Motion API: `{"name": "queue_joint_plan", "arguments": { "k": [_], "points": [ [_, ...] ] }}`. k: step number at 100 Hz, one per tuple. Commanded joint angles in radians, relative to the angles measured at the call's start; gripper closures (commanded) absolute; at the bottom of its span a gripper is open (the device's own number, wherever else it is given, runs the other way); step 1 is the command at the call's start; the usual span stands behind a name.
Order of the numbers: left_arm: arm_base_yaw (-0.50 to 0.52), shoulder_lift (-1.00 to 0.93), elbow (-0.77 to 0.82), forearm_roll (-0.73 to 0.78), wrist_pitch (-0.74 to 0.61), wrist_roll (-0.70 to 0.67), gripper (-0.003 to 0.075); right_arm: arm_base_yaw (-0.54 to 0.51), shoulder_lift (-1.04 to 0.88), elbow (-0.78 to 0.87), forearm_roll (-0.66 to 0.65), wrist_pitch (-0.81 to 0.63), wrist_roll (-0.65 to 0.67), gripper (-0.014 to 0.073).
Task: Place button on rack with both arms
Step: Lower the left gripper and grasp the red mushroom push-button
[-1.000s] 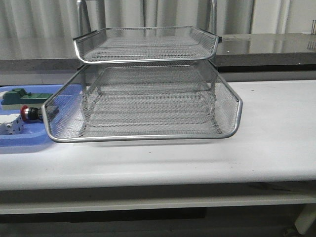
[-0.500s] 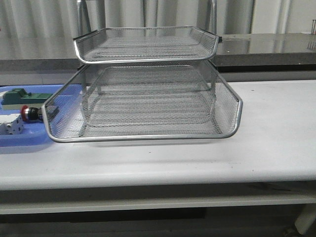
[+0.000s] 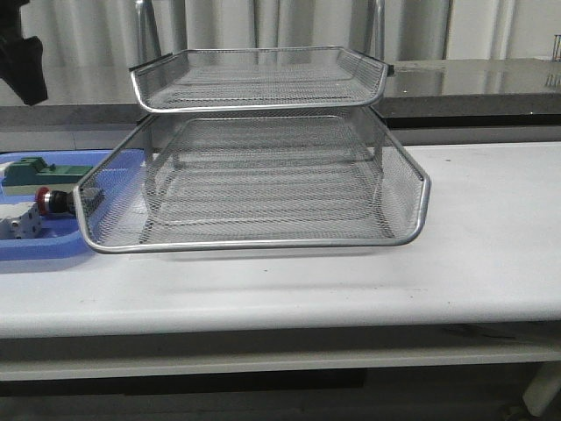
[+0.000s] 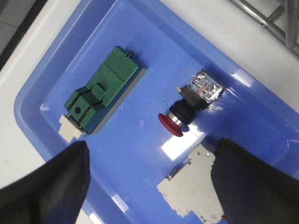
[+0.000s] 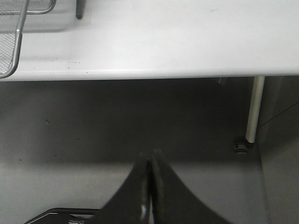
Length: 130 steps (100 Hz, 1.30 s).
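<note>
Closest to the left wrist camera, the left gripper (image 4: 149, 186) hangs with its two black fingers spread wide apart and nothing between them, above the flat blue plastic tray (image 4: 51, 84). Lying loose in that tray are the small push-button switch with a red mushroom head and black collar (image 4: 189, 107), a green block part (image 4: 100, 93) well to one side of it, and a white block part (image 4: 191, 189) just beside the red head. Judging by this, the task is barely begun: the button is not yet grasped, and both the lift and the transfer remain. Out past the table edge, the right gripper (image 5: 148, 186) has its fingers pressed together, holding nothing. Farther off, the three-tier silver wire-mesh rack (image 3: 254, 189) stands on the white table (image 3: 491, 246), its visible trays empty.
</note>
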Motion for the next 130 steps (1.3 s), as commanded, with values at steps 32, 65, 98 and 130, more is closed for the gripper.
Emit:
{"name": "queue_joint_plan", "arguments": {
  "k": [32,65,98,130],
  "points": [
    [-0.006,0.12,-0.12,-0.076,-0.014,0.057,0.0198,-0.004,0.003,-0.036,-0.013,-0.051,-0.002,0.0661],
    [-0.006,0.211,-0.138,-0.085,-0.016,0.079,0.0198,-0.004,0.003,-0.036,-0.013,-0.051,-0.002,0.0661],
    [-0.006,0.255,-0.144,-0.115,-0.023,0.106,0.0198,-0.004,0.003,-0.036,-0.013,-0.051,-0.002,0.0661],
    [-0.006,0.293,-0.152,-0.125,-0.037,0.132,0.0198,-0.004,0.003,-0.036,-0.013,-0.051,-0.002,0.0661]
  ]
}}
